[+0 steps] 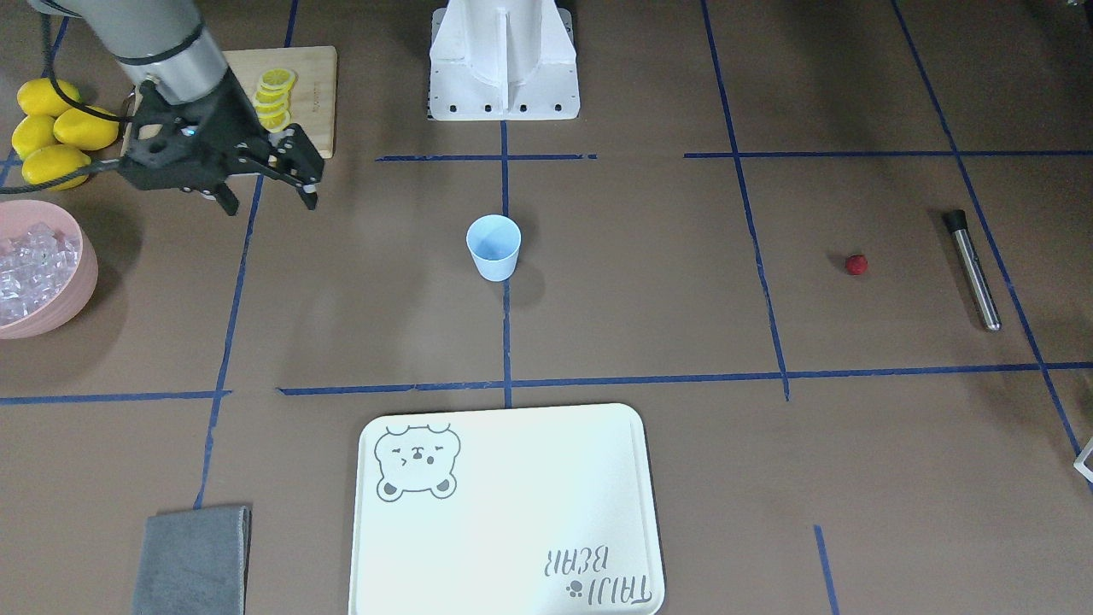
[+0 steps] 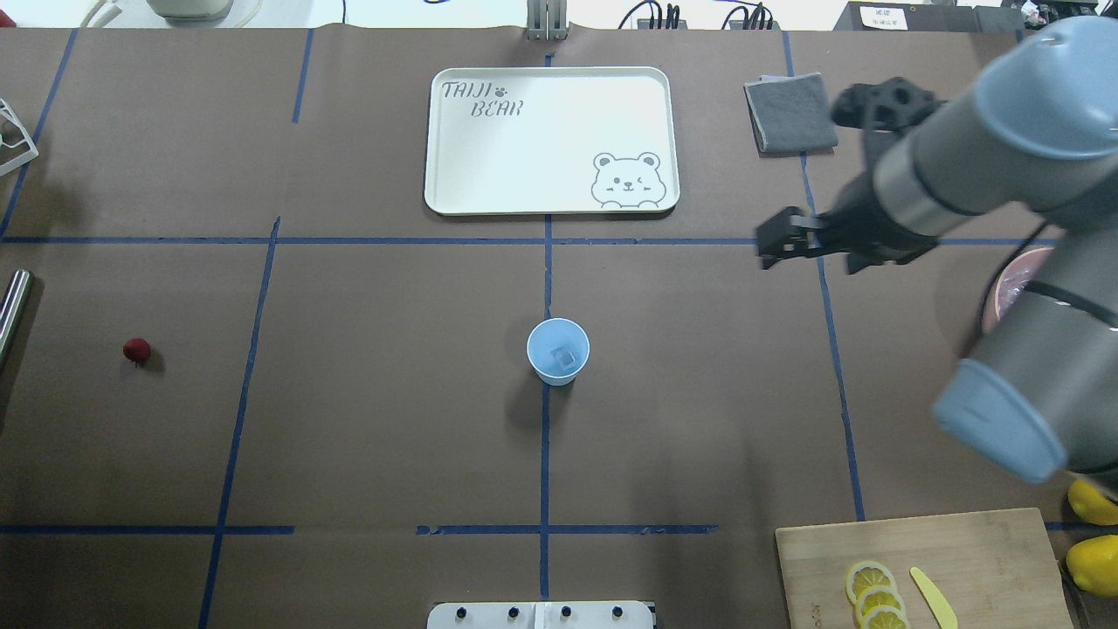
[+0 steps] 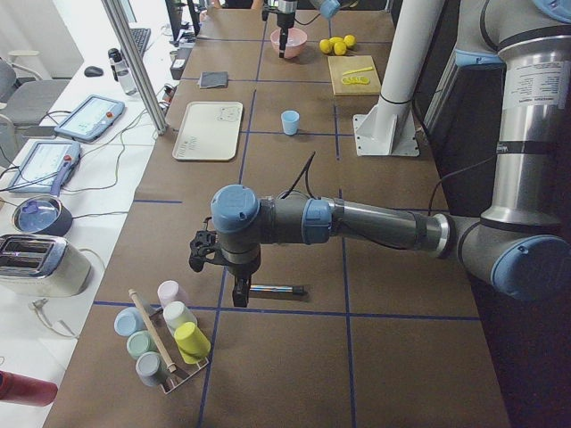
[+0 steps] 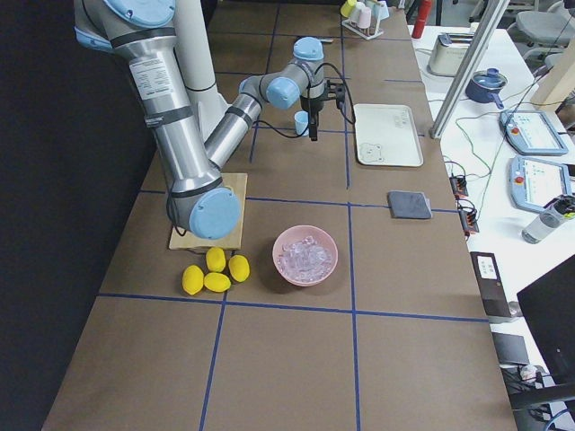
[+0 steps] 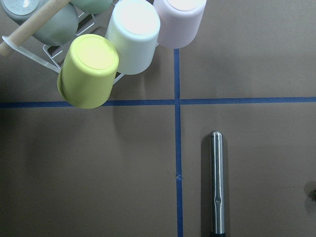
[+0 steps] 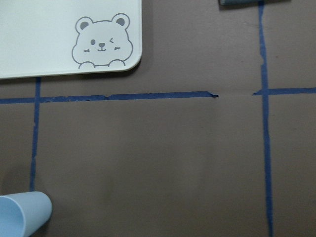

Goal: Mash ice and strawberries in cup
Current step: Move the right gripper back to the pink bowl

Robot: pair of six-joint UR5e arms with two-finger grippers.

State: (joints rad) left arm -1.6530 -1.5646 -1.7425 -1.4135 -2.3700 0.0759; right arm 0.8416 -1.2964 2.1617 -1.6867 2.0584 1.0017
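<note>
Right arm angled in at upper left; left arm stretched low over the muddler [image 1: 972, 270].
Right gripper [image 1: 270, 198] gaped empty, well apart from the central cup [image 1: 493, 248]; strawberry [image 1: 856, 264] lay mid-right; left gripper [image 3: 237, 290] open.

The left gripper [image 3: 239, 296] shows only in the side view, small and dark close to the metal muddler [image 5: 216, 182] near the counter's left end, its jaws parted, and the muddler's lower end runs off the wrist picture. By the counter's right edge the pink bowl [image 2: 996, 293] is mostly hidden behind the right arm [image 2: 978, 166] from overhead. The ice [image 2: 563, 356] inside the cup [image 2: 534, 345] is a faint shape, too small to count.
</note>
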